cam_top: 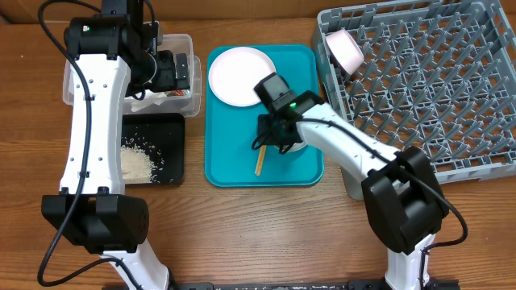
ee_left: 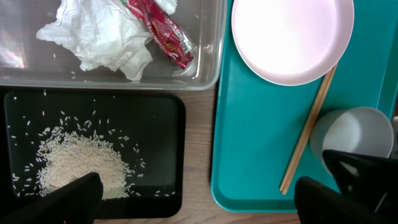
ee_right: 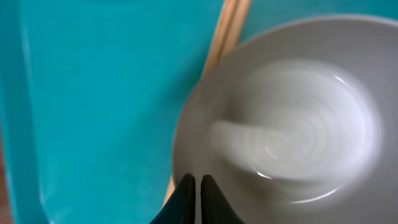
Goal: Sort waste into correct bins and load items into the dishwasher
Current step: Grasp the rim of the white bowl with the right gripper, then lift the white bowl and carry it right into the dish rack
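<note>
My right gripper (ee_right: 198, 182) is shut on the left rim of the small white cup (ee_right: 292, 124), which stands on the teal tray (ee_right: 93, 93) beside the wooden chopsticks (ee_right: 227, 25). In the overhead view this gripper (cam_top: 282, 138) covers most of the cup. The round pale plate (cam_top: 239, 75) lies at the tray's far end. My left gripper (ee_left: 199, 208) hangs open and holds nothing, above the clear tub beyond the black tray (ee_left: 155, 124) with its heap of rice (ee_left: 81, 165). The white napkin (ee_left: 99, 37) and red wrapper (ee_left: 165, 31) lie in the clear tub (ee_left: 211, 74).
The grey dish rack (cam_top: 427, 89) fills the right side, with a pale pink bowl (cam_top: 345, 48) leaning in its far-left corner. The left arm (cam_top: 97, 105) stretches over the black tray and tub. Bare wood table (cam_top: 266, 234) shows in front of the trays.
</note>
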You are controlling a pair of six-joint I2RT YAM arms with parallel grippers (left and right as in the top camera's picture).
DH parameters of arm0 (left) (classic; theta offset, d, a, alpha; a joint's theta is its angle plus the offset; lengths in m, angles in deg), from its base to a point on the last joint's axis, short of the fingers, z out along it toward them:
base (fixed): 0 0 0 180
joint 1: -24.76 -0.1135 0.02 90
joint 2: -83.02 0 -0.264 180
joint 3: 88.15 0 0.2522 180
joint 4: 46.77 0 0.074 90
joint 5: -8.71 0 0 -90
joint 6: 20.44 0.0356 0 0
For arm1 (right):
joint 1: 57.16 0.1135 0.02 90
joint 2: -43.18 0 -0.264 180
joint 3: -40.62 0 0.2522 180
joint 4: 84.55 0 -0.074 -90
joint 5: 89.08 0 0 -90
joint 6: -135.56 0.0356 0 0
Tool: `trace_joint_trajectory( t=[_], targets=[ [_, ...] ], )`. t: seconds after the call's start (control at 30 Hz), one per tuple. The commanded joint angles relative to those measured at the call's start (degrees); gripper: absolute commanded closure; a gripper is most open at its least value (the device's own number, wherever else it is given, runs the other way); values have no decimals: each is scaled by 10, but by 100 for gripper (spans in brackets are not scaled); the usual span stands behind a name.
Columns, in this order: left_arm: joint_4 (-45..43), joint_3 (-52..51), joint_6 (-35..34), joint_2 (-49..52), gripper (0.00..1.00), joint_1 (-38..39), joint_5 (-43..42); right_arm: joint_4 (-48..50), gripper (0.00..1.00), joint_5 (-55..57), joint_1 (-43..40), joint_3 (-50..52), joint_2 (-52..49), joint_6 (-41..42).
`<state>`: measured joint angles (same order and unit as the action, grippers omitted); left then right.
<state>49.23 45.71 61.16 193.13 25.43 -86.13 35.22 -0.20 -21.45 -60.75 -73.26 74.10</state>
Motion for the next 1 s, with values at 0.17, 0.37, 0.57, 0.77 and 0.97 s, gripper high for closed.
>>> trace_joint_trajectory(
  t=[0.17,0.37,0.57,0.77,0.97],
  targets=[
    [-2,5,11,-3,0,2,4,6,91,-75,12,-10,-5,-44],
    [-2,5,11,-3,0,2,4,-65,66,-45,-10,-60,19,-43],
    [-2,5,11,-3,0,2,4,-129,51,-17,-60,-79,56,-43],
    [-2,5,11,-3,0,2,4,-138,51,-17,-95,-45,48,-46],
    [-2,5,11,-3,0,2,4,-101,57,-31,-94,10,25,-45]
  ],
)
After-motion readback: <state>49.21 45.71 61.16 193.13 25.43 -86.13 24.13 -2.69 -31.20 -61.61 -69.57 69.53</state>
